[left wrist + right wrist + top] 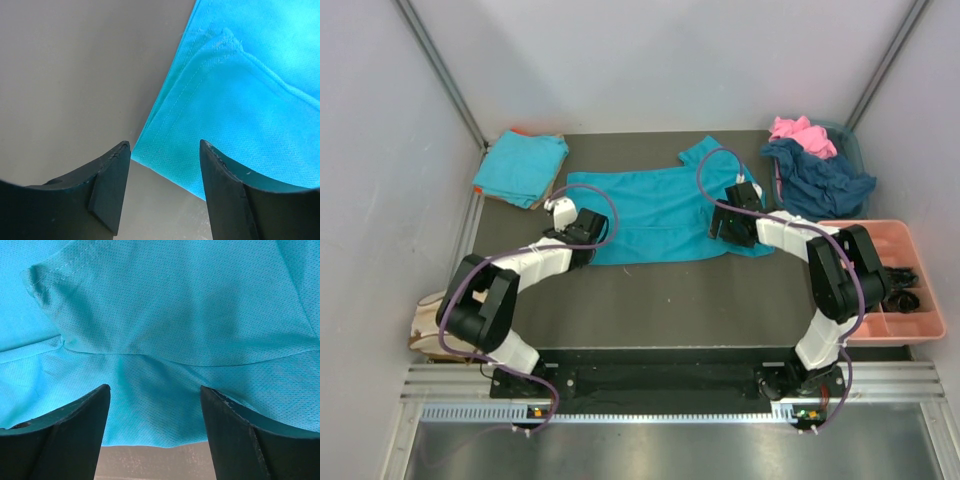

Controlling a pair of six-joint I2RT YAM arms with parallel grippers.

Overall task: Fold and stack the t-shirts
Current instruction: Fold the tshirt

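Looking down at the table point(700, 300), we see a teal t-shirt point(660, 210) spread out flat in the middle, right in front of both arms. A folded teal shirt point(522, 165) lies at the far left corner. A pink shirt point(802, 135) and a navy shirt point(820, 180) sit in a heap at the far right, not folded yet.

The left gripper point(165, 150) hangs low over the near left corner point(155, 150) of the spread shirt. Its fingers are apart, and the corner sits between them, not pinched. The right gripper point(155, 390) is over the right side of the same shirt. Its fingers are apart too, with only cloth under them and nothing held.

We think the shirt is light, thin and very floppy. It will sag and bunch if we lift it by one spot, so both sides should go up together. The stitched edge looks like the best place to grab, because it is thicker there. At the corner there seem to be two layers. We should pinch both, or one may slip away. The cloth may slide on the smooth table, so we should press down first.
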